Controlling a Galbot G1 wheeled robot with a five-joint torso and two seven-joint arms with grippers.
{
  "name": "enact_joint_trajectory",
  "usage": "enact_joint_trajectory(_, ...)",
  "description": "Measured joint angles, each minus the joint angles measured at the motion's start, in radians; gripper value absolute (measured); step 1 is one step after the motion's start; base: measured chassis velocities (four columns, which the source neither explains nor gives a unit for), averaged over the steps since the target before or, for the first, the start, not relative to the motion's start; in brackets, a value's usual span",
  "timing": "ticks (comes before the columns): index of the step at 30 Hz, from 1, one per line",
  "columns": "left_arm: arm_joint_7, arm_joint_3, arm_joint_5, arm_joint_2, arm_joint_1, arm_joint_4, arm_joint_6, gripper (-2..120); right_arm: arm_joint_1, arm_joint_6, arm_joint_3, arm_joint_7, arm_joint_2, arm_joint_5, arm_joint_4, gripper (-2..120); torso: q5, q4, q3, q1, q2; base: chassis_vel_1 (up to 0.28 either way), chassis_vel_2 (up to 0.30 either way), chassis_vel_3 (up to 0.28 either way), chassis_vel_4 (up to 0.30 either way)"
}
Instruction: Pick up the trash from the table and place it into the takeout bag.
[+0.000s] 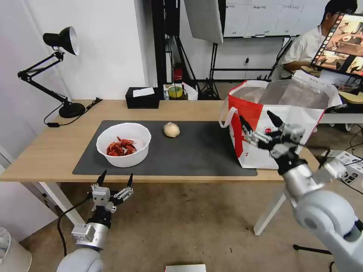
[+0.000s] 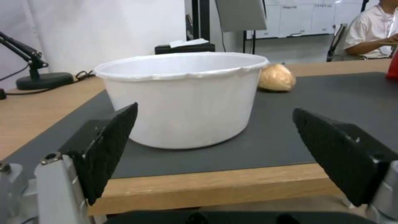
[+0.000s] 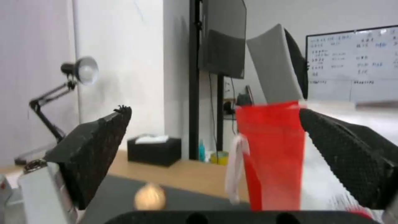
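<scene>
A white round bowl (image 1: 123,144) of red crayfish shells sits on the left of the dark grey mat (image 1: 196,151) on the light-wood table (image 1: 45,151). A beige wrapped ball (image 1: 171,129) lies to the right of it, mid-mat. The red-and-white takeout bag (image 1: 280,121) stands open at the table's right end. My left gripper (image 1: 115,179) is open, just below the front table edge, facing the bowl (image 2: 178,99) with the ball (image 2: 277,77) beyond it. My right gripper (image 1: 259,122) is open and empty, raised in front of the bag (image 3: 269,152), with the ball (image 3: 150,196) low in its view.
A black tissue box (image 1: 142,97) stands at the table's back edge, with a yellow-green roll of tape beyond the edge. A black desk lamp (image 1: 56,71) occupies the back left corner. A person sits at a monitor behind the bag.
</scene>
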Motion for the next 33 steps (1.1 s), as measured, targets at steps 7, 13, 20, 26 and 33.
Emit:
enact_joint_trajectory(7,0.005,-0.003,0.014,-0.008,0.01,0.006,-0.015,100,-0.191,0.154,0.061,-0.075,0.09,-0.07,-0.091,100,0.0,-0.0002,0.0,0.0,0.0,0.0,0.0,0.0,0.0)
enact_joint_trajectory(13,0.021,-0.009,0.025,-0.02,0.031,0.019,-0.026,100,-0.282,0.266,0.063,-0.16,0.183,-0.086,-0.232,100,0.0001,-0.0002,0.0,0.0,0.0,0.0,0.0,0.0,0.0)
enact_joint_trajectory(20,0.039,-0.027,0.04,-0.032,0.062,0.04,-0.054,100,-0.291,0.285,0.051,-0.193,0.204,-0.084,-0.271,100,-0.0001,0.0,0.0,0.0,0.0,0.0,0.0,0.0,0.0)
enact_joint_trajectory(26,0.045,-0.033,0.042,-0.039,0.075,0.042,-0.064,100,-0.284,0.277,0.038,-0.202,0.204,-0.082,-0.268,100,-0.0001,0.0,0.0,0.0,0.0,0.0,0.0,0.0,0.0)
enact_joint_trajectory(33,0.045,-0.037,0.042,-0.038,0.078,0.036,-0.066,100,-0.274,0.255,0.017,-0.203,0.203,-0.082,-0.256,100,0.0,0.0,0.0,0.0,0.0,0.0,0.0,0.0,0.0)
